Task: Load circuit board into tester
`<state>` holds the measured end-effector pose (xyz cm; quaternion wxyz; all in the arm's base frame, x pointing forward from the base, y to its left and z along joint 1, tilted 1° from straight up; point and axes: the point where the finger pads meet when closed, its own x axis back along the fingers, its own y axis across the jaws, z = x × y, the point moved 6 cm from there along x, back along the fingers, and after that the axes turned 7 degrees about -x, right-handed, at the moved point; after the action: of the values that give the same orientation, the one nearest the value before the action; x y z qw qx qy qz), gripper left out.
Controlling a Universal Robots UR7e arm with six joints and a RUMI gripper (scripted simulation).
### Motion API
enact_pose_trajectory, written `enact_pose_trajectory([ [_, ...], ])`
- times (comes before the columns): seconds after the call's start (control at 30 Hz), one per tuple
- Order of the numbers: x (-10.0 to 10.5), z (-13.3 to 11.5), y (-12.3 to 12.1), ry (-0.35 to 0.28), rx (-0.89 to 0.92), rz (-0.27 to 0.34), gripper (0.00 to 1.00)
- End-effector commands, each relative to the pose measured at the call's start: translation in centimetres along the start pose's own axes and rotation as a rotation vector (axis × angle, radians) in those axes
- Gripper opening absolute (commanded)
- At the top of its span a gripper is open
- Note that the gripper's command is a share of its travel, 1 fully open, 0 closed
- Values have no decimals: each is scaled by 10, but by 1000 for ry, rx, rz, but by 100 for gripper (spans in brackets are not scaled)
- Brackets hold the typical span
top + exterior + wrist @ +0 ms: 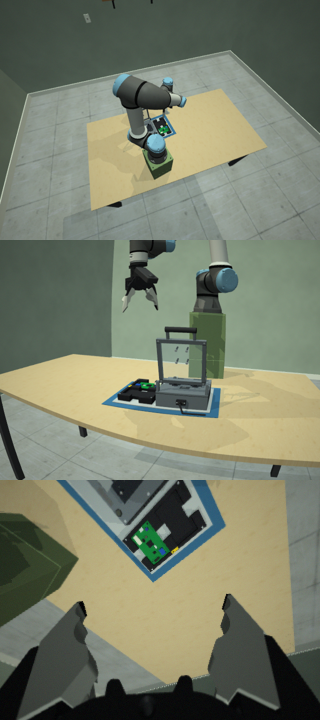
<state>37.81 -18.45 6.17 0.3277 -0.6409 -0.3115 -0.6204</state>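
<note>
One arm (144, 95) is counted, with one gripper (139, 306) of two fingers. One table (64, 374), one mat (216, 400), one tray (134, 395) at 9 o'clock of one tester (180, 395). One board (151, 544) is seen. One lid (180, 342), one handle (180, 329); four screws (176, 349) are counted in it. One pedestal (209, 343).

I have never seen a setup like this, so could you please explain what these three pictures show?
It is one robot arm on a green block, bolted to a wooden table. One picture looks down from above, one from the side, one from a camera at the gripper. The gripper hangs open, high above the table, holding nothing. On a blue mat sit a black tray holding a green circuit board, and a grey tester with its clear lid standing open.
</note>
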Motion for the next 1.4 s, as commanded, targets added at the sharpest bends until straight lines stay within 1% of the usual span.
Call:
enact_pose_trajectory([
  [0.0, -2, 0, -8, 10, 155, -14, 100],
  [0.17, -3, 0, -13, 12, 259, -21, 100],
  [0.23, -3, 0, -13, 12, 259, -21, 100],
  [0.47, -4, 1, -20, 12, 408, -31, 100],
  [0.73, -6, 1, -26, 11, 529, -40, 100],
  [1.1, -7, 1, -30, 10, 607, -45, 100],
  [1.37, -7, 1, -31, 10, 630, -47, 100],
])
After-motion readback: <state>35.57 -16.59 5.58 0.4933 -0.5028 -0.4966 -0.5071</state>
